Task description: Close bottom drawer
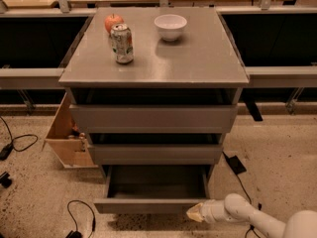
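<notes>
The bottom drawer (148, 205) of the grey cabinet (156, 63) stands pulled out, its plain grey front near the bottom of the camera view and its dark inside showing empty. My gripper (194, 212) is at the right end of that front, its pale tip against the drawer's lower right corner. My white arm (257, 219) comes in from the bottom right. The two grey drawers above sit further in.
On the cabinet top stand a can (122, 43), a red apple (113, 21) and a white bowl (170, 26). A tan wooden box (67, 138) sits left of the cabinet. Black cables (20, 142) lie on the speckled floor at both sides.
</notes>
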Robot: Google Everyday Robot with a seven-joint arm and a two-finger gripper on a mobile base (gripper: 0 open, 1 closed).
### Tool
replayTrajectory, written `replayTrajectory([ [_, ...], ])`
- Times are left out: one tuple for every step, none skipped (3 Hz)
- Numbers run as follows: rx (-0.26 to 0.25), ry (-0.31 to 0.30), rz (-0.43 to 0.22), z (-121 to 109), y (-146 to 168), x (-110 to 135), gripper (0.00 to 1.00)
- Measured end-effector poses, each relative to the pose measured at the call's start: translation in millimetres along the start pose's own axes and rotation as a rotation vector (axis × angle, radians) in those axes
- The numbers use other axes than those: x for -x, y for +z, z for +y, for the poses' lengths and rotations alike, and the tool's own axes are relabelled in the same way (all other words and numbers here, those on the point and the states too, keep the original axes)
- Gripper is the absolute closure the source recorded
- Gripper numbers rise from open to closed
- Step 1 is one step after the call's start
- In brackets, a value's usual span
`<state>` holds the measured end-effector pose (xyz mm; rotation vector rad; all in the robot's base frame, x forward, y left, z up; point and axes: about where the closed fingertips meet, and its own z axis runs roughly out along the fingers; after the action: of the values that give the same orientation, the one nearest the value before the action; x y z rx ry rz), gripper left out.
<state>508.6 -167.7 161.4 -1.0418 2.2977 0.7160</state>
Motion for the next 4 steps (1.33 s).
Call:
replayTrajectory([
  [-0.008, -0.010, -0.002, -9, 7, 1, 1.00],
  [0.001, -0.026, -0.001, -38, 35, 8, 1.00],
  [0.082, -0.041, 0.016, -28, 78, 11, 1.00],
  [0.071, -0.045, 0.013, -38, 78, 15, 1.00],
])
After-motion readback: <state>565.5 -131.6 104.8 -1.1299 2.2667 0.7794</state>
